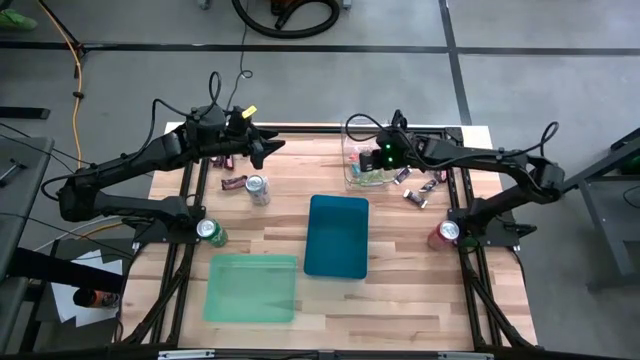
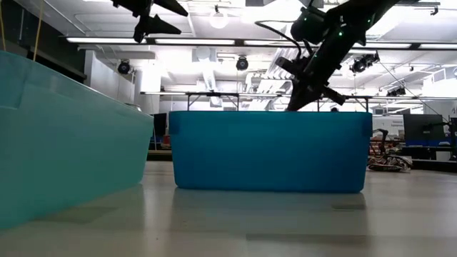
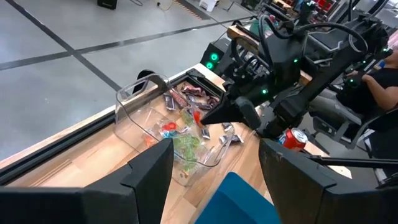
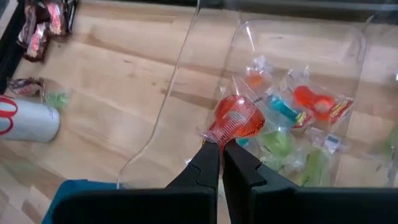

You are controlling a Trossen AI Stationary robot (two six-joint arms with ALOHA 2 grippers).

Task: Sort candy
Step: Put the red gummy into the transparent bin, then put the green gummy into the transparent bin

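A clear plastic tub [image 1: 362,168] at the table's far right holds several bright sweets in clear wrappers [image 4: 292,134]. My right gripper [image 4: 221,148] hangs over the tub, shut on a red sweet [image 4: 234,118]; the left wrist view also shows that sweet [image 3: 198,118]. My left gripper [image 1: 268,150] waits open, raised over the far left of the table, touching nothing. Dark wrapped bars [image 1: 233,183] lie on the wood below it, and more candy [image 1: 420,192] lies to the right of the tub. My right gripper pinches the red sweet by the near edge of its clear wrapper [image 4: 217,138], between the two fingertips. The fingers slant down from the table's right side. The sweet sticks out beyond the fingertips, lifted above the other sweets in the tub.
A blue bin [image 1: 337,235] stands mid-table and a green bin [image 1: 250,288] at the near left. Three soda cans stand about: one [image 1: 258,188] near the dark bars, one [image 1: 211,232] by the left arm's base, one [image 1: 445,233] by the right arm's base.
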